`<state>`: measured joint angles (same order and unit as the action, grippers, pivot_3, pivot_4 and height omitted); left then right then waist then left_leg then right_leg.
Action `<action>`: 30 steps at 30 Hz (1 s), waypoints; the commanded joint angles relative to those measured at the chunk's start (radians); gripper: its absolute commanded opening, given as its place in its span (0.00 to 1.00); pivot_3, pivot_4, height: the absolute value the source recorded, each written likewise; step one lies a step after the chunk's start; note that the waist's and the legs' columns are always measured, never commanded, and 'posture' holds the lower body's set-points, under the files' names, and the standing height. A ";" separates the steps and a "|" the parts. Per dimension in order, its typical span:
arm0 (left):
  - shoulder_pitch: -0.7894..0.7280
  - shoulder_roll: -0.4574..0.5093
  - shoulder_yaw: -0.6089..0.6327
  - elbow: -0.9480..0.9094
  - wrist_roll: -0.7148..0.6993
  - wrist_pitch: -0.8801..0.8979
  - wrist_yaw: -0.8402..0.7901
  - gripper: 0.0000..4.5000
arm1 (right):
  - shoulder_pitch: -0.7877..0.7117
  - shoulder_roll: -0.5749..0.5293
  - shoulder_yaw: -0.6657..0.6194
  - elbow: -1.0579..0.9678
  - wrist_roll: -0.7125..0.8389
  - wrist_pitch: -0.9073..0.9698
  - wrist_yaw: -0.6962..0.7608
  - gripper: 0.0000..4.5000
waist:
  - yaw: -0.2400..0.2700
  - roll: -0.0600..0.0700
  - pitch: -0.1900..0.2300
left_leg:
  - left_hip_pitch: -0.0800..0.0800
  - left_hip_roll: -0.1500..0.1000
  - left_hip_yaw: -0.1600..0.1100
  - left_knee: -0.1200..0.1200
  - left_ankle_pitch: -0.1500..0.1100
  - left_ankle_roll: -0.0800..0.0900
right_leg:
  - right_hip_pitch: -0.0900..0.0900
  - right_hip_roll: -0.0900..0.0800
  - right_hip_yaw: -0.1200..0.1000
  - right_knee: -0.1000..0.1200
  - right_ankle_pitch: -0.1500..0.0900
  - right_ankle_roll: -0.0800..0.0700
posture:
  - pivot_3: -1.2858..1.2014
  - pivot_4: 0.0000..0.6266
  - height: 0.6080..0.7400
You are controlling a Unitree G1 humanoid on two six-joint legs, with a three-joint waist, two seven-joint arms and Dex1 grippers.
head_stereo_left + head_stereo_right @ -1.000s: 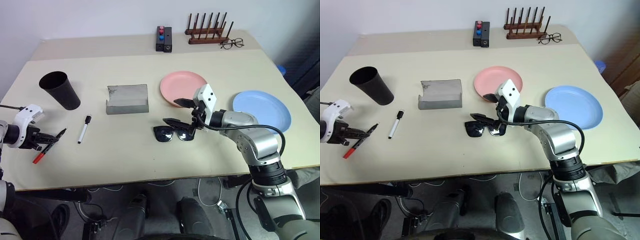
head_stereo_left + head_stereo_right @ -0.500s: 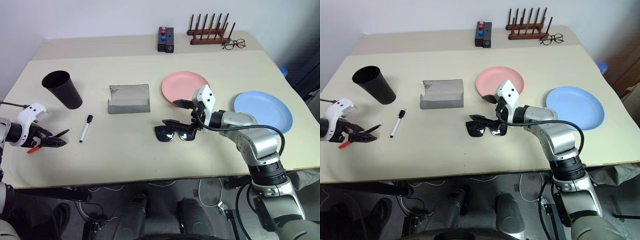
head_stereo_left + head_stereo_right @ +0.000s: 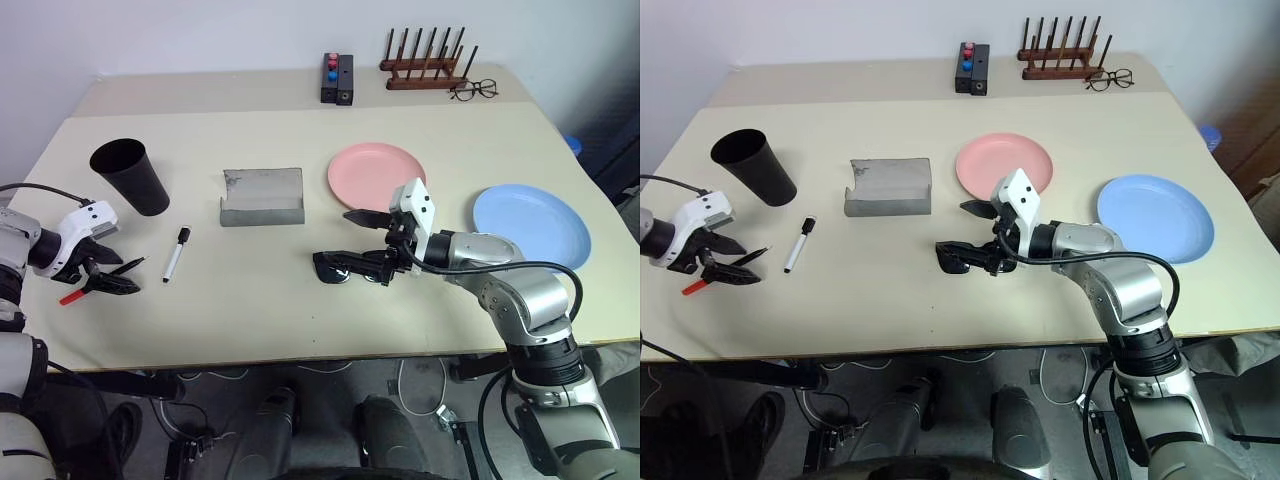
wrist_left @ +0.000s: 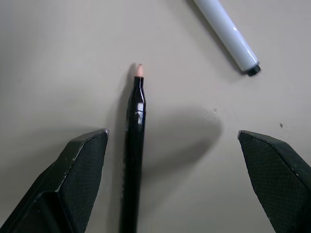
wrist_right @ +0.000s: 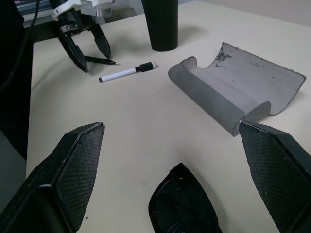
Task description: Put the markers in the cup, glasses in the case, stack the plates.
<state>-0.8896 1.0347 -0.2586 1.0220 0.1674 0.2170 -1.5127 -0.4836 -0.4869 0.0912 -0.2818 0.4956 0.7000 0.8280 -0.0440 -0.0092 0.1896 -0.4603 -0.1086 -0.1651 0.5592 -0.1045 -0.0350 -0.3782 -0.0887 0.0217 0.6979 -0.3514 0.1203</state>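
Note:
My left gripper (image 3: 108, 276) stands open near the table's left edge. A marker with a black barrel and red end (image 3: 96, 281) lies on the table between its fingers, closer to one finger in the left wrist view (image 4: 134, 141). A white marker with a black cap (image 3: 175, 255) lies just to its right. The black cup (image 3: 130, 177) stands upright behind them. My right gripper (image 3: 354, 240) is open just above the black sunglasses (image 3: 345, 269). The grey case (image 3: 262, 196) lies open, with the pink plate (image 3: 377, 175) to its right and the blue plate (image 3: 530, 225) further right.
At the back edge stand a black box with red and blue buttons (image 3: 335, 78), a wooden peg rack (image 3: 428, 66) and thin clear spectacles (image 3: 475, 90). A black cable (image 3: 35, 190) runs to my left wrist.
My left gripper has opened and let go of the red-ended marker, which now lies on the table between its fingers. The right gripper stays open by the sunglasses.

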 commanded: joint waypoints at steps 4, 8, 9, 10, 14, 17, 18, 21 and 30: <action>-0.037 -0.041 -0.012 0.075 0.054 -0.074 0.038 0.80 | 0.005 -0.013 -0.024 -0.060 0.024 0.002 -0.009 1.00 | 0.002 0.000 0.000 | 0.000 0.000 0.000 0.000 0.000 0.000 | 0.000 0.000 0.000 0.000 0.000 0.000 | 0.52 0.24 1.00; -0.046 -0.055 -0.009 0.101 0.069 -0.100 0.054 0.35 | 0.007 -0.019 -0.024 -0.070 0.034 0.007 0.000 1.00 | 0.001 0.000 0.000 | 0.001 -0.001 0.000 0.000 0.000 0.000 | 0.001 0.000 0.000 0.000 0.000 0.000 | 0.52 0.24 1.00; -0.048 -0.056 -0.010 0.105 0.073 -0.103 0.053 0.24 | 0.010 -0.023 -0.024 -0.076 0.041 0.010 0.008 1.00 | 0.001 0.000 0.000 | 0.001 -0.001 0.000 0.001 0.000 0.000 | 0.001 0.000 0.000 0.000 0.000 0.000 | 0.52 0.24 1.00; -0.050 -0.057 -0.006 0.109 0.073 -0.102 0.055 0.13 | 0.014 -0.028 -0.023 -0.082 0.046 0.012 0.013 1.00 | 0.001 0.000 0.000 | 0.001 -0.001 0.000 0.001 0.000 0.000 | 0.001 0.000 0.000 0.000 0.000 0.000 | 0.52 0.24 1.00; -0.055 -0.058 0.009 0.116 0.069 -0.097 0.056 0.00 | 0.020 -0.036 -0.018 -0.088 0.059 -0.001 0.029 1.00 | 0.000 0.000 0.000 | 0.001 -0.001 0.000 0.001 0.000 0.000 | 0.001 0.000 0.000 0.000 0.000 0.000 | 0.52 0.24 1.00; -0.056 -0.050 0.025 0.108 0.055 -0.073 0.042 0.00 | 0.018 -0.030 -0.019 -0.080 0.058 -0.027 0.035 1.00 | 0.000 0.000 0.000 | 0.001 -0.001 0.000 0.001 0.000 0.000 | 0.001 0.000 -0.001 0.000 0.000 0.000 | 0.52 0.24 1.00; -0.055 -0.045 0.029 0.102 0.050 -0.063 0.031 0.00 | 0.018 -0.026 -0.019 -0.077 0.055 -0.043 0.039 1.00 | 0.000 0.000 0.000 | 0.001 -0.001 0.000 0.001 0.000 0.000 | 0.001 0.000 -0.001 0.000 0.000 0.000 | 0.52 0.24 1.00; -0.051 -0.028 0.066 0.058 0.009 -0.007 -0.016 0.00 | 0.022 -0.009 -0.027 -0.065 0.050 -0.119 0.058 1.00 | -0.002 0.000 0.000 | 0.001 -0.001 0.000 0.001 0.000 0.000 | 0.001 0.000 -0.001 0.000 0.000 0.000 | 0.52 0.24 1.00; 0.042 0.039 0.258 -0.281 -0.190 0.201 -0.041 0.00 | 0.014 0.019 -0.109 -0.009 0.146 -0.203 0.131 1.00 | -0.002 -0.002 0.001 | 0.001 0.000 -0.001 0.001 0.000 0.000 | 0.002 0.000 -0.001 0.000 0.000 0.000 | 0.52 0.24 1.00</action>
<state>-0.8491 1.0417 -0.0577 0.8089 0.0247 0.3862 -1.5711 -0.4559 -0.4656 0.0015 -0.2820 0.6233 0.5251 0.9441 -0.0464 -0.0108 0.1903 -0.4595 -0.1080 -0.1659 0.5602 -0.1044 -0.0349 -0.3766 -0.0882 0.0207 0.6981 -0.3514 0.1205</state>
